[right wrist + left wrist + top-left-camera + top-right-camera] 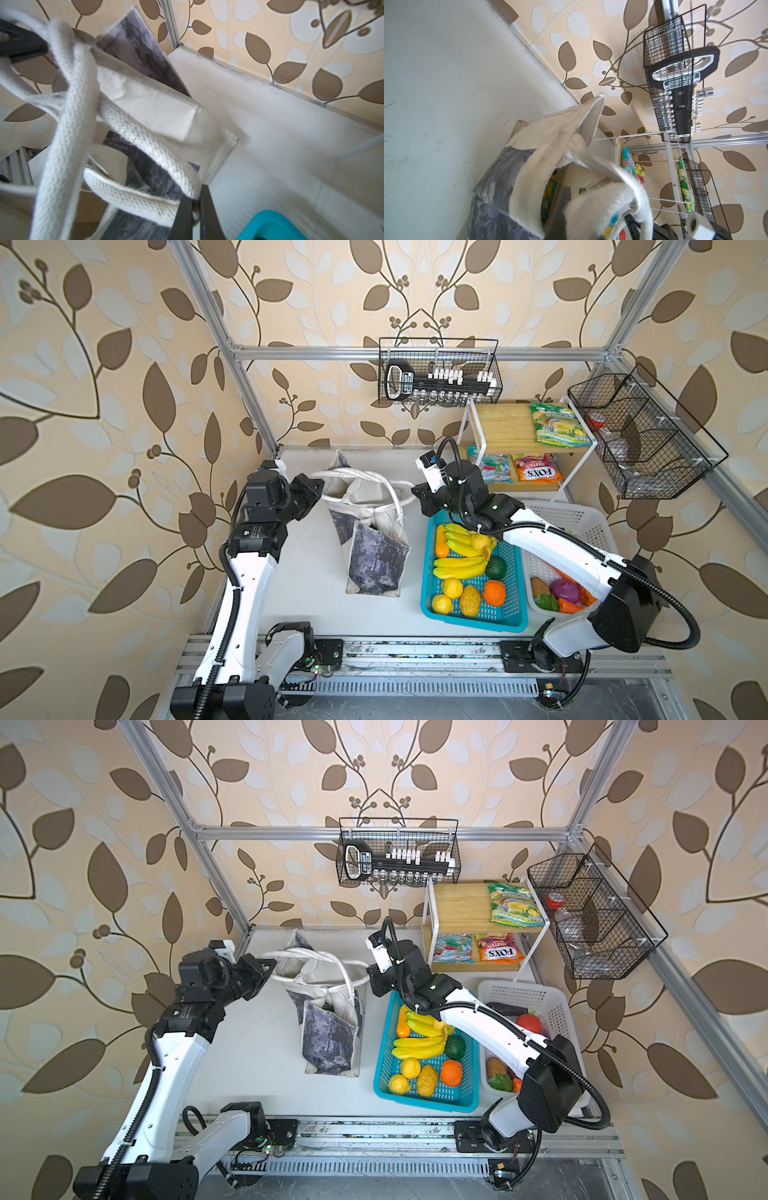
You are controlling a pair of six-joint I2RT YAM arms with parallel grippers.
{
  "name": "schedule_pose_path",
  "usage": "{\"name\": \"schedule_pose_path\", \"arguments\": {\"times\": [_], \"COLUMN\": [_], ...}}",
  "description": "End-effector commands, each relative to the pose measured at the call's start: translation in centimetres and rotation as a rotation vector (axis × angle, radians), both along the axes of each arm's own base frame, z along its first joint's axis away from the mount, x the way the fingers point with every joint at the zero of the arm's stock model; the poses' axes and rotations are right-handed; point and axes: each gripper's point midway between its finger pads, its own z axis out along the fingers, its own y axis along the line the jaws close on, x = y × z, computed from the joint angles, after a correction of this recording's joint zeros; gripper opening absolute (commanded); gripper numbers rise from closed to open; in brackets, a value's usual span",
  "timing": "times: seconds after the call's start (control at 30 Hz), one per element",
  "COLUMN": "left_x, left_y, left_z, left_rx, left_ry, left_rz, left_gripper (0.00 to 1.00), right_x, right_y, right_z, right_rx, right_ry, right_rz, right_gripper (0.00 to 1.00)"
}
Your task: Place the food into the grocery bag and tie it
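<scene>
In both top views the grocery bag (376, 560) (330, 1042) stands in the middle of the table (307, 572), just left of the blue basket (427, 572). The left gripper (321, 486) is at the bag's far left top. The right gripper (417, 494) is at its far right top. Each one is squeezed tight on a white handle (353, 472), and the handles stretch between them. Toy fruit (457, 562) lies in the blue basket. More food sits in the white basket (582, 516) on the right. Sweet packets (536, 472) lie on the shelf (498, 425), at the back, right of centre.

In the left wrist view the bag's mouth gapes, and a green and yellow packet (548, 195) shows inside. A thick white handle loops close to the camera.

In the right wrist view two dark fingers (184, 209) pinch a white handle tight, with the bag just behind.
</scene>
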Motion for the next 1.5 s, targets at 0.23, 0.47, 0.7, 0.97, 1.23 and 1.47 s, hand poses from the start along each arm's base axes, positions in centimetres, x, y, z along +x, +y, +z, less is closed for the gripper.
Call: {"name": "schedule_pose_path", "arguments": {"times": [0.23,0.47,0.7,0.97,1.23,1.47], "left_x": [0.2,1.2,3.2,3.9,2.2,2.8], "left_y": [5.4,8.8,9.0,9.7,10.8,11.8], "left_z": [6.0,5.3,6.1,8.1,10.3,4.6], "left_rx": [-0.05,-0.102,-0.162,-0.127,-0.029,-0.055], "left_ry": [-0.149,-0.128,-0.143,-0.169,-0.192,-0.099], "left_rz": [0.189,0.252,0.225,0.245,0.313,0.344], "left_gripper": [0.0,0.0,0.0,0.0,0.0,0.0], "right_x": [3.4,1.8,-1.1,-0.1,2.3,2.1], "right_y": [-8.4,-9.9,-11.5,-12.8,-9.9,-11.0], "right_z": [0.7,-3.1,-4.4,0.1,3.1,-1.7], "right_rx": [-0.18,-0.201,-0.248,-0.232,-0.227,-0.288], "right_ry": [-0.023,0.068,0.062,-0.021,-0.067,0.01], "right_rz": [-0.266,-0.317,-0.354,-0.386,-0.336,-0.342], "right_gripper": [0.0,0.0,0.0,0.0,0.0,0.0]}}
